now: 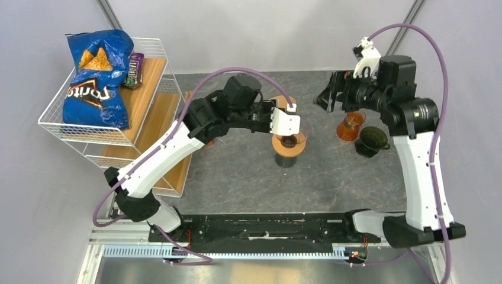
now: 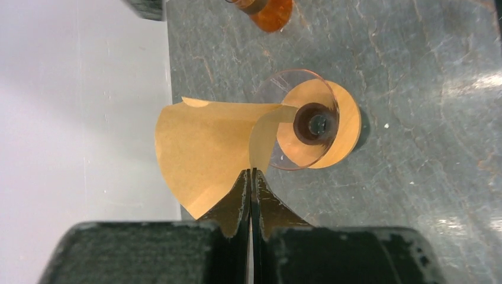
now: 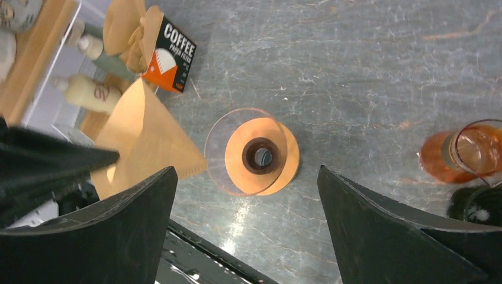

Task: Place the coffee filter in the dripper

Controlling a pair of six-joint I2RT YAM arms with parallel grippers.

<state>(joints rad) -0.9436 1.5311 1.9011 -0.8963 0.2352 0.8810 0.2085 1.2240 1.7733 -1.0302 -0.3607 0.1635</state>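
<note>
The coffee filter (image 2: 207,148) is pinched at its edge by the left fingers (image 2: 237,204), hanging just beside the dripper (image 2: 319,127) on the counter (image 2: 414,177), with one corner overlapping the rim. To seat it well, centre it over the cone's mouth and lower it before releasing. The right fingers (image 3: 118,231), spread wide above, hold nothing and could help guide it.

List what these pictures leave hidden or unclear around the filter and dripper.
- Left wrist view: whether the filter, shut in the left gripper, touches the dripper or hangs above it; depth unreadable.
- Top view: most of the filter, covered by the left arm.
- Right wrist view: the dark cup, cut off by the edge and the right gripper's finger.
</note>
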